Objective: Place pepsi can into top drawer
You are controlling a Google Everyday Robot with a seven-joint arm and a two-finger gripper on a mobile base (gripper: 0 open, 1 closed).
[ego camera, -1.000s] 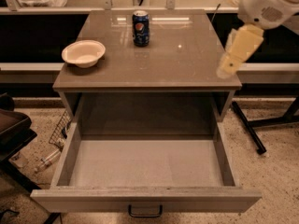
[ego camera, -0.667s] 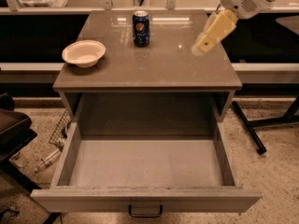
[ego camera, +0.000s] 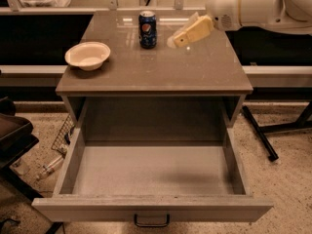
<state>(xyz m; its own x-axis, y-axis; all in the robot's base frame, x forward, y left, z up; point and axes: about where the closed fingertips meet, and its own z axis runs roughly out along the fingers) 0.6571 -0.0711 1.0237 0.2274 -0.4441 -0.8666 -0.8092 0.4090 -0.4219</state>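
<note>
The pepsi can (ego camera: pixel 147 29) stands upright at the back middle of the cabinet top (ego camera: pixel 161 69). It is dark blue with a round logo and a silver top. My gripper (ego camera: pixel 176 40) hangs well above the cabinet top, a short way right of the can and apart from it, pointing down to the left. The white arm (ego camera: pixel 248 6) reaches in from the upper right. The top drawer (ego camera: pixel 151 172) is pulled wide open below the cabinet top. Its pale floor holds nothing, and a dark handle (ego camera: pixel 151 222) sits on its front.
A cream-white bowl (ego camera: pixel 87 55) sits at the left of the cabinet top. A dark chair or cart (ego camera: pixel 14 135) stands at the left, with a wire rack and a bottle on the floor by it. Black stand legs (ego camera: pixel 263 135) lie on the floor at the right.
My gripper has swung from the cabinet's right edge leftward and toward the back, and now sits close beside the pepsi can. The can, bowl and drawer have not moved.
</note>
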